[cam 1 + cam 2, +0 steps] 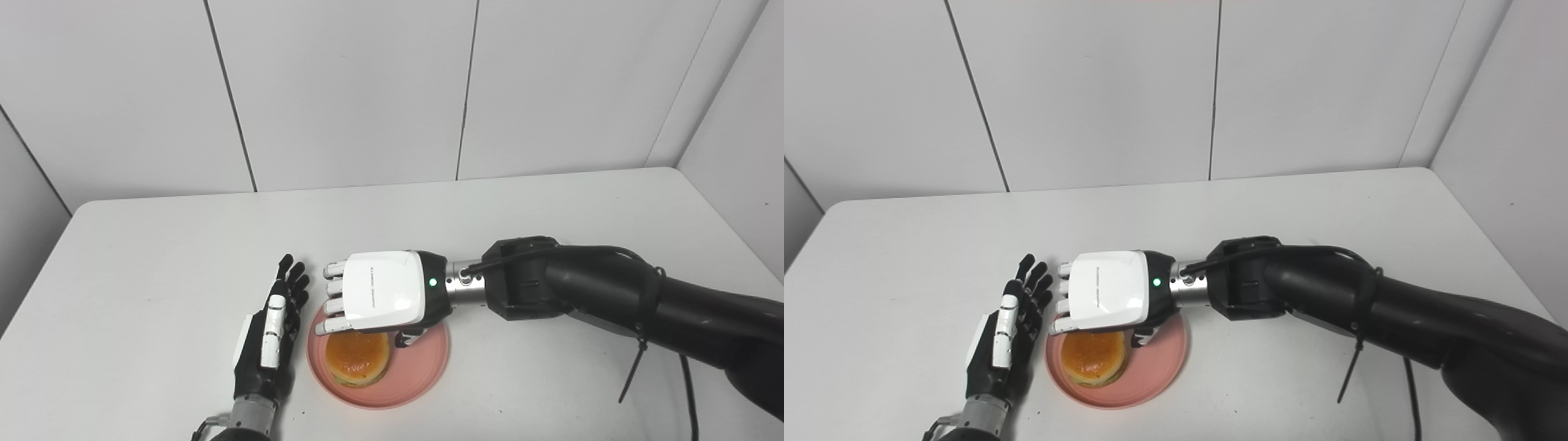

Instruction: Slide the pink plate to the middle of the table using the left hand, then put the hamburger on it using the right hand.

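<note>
**Burger on plate, right hand over it at release stage**

Left hand (269,340) lay at the left of the scene, palm edge-on, fingers straight and spread apart, holding nothing. It sat just beside the left rim of the pink plate (422,361); contact with the rim couldn't be confirmed from either eye view.

Plate rested on the white bench (153,257), near the front edge and roughly mid-width (slide step judged done, plate looked central enough). Hamburger (357,358) sat on the plate, left of the plate's centre, bun top up, upright, not tilted.

Right hand (376,293) hovered over the far side of the burger, back of the hand up, fingers pointing left toward the left hand. Fingers looked extended rather than curled round the bun, thumb tip showed below the palm to the right of the burger. Whether it had any hold on the bun: cannot tell, palm hid the contact. Right arm came in across the bench from the right.

Step in hand, judged: end of the placing step, burger already down. Next move would call for the right hand to open fully clear of the bun and lift straight up before pulling back right, so as not to drag the burger or nudge the plate. Left hand was close; sideways drift risked a knock.
</note>
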Controlling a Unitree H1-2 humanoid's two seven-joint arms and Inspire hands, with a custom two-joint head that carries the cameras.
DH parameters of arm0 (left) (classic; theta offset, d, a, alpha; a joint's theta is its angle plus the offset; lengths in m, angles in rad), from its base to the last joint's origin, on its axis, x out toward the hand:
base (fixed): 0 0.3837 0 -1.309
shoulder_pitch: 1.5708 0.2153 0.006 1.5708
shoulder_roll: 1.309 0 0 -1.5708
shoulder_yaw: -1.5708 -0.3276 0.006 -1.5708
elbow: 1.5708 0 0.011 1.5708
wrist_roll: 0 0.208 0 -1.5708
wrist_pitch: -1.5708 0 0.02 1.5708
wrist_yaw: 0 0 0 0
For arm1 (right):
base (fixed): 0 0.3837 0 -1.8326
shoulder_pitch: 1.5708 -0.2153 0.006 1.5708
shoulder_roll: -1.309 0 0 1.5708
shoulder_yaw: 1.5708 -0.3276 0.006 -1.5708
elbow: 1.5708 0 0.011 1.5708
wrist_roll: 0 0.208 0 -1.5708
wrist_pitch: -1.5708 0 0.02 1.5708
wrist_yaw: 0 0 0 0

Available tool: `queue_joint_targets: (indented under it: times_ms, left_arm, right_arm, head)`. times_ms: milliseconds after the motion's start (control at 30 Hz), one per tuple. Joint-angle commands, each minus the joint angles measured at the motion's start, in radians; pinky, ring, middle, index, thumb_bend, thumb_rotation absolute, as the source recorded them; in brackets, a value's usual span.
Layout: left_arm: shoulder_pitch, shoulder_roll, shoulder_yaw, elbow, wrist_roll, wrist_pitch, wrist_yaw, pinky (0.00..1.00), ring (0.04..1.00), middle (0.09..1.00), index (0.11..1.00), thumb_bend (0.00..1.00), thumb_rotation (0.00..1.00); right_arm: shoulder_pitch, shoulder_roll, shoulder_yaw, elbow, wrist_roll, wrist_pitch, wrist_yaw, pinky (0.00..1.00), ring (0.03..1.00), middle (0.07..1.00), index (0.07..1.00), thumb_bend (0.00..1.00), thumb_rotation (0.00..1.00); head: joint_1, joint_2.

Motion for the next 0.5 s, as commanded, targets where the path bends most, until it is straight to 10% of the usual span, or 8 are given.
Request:
queue_joint_targets:
  times_ms: [0, 467]
  left_arm:
    - [0.044, -0.005, 0.006, 0.046, -0.013, 0.027, -0.001, 1.00, 0.983, 0.987, 0.981, 0.56, 1.00]
    - [0.040, -0.005, 0.006, 0.049, -0.022, 0.022, 0.001, 1.00, 0.981, 0.989, 0.989, 0.55, 1.00]
  right_arm:
    - [-0.050, -0.017, -0.021, -0.031, 0.013, -0.024, -0.004, 0.77, 0.719, 0.732, 0.791, 0.77, 0.27]
    - [-0.042, -0.016, -0.057, -0.076, 0.066, -0.024, 0.153, 0.89, 0.820, 0.834, 0.901, 0.71, 0.32]
  head:
    - [0.001, 0.001]
    - [0.000, 0.001]
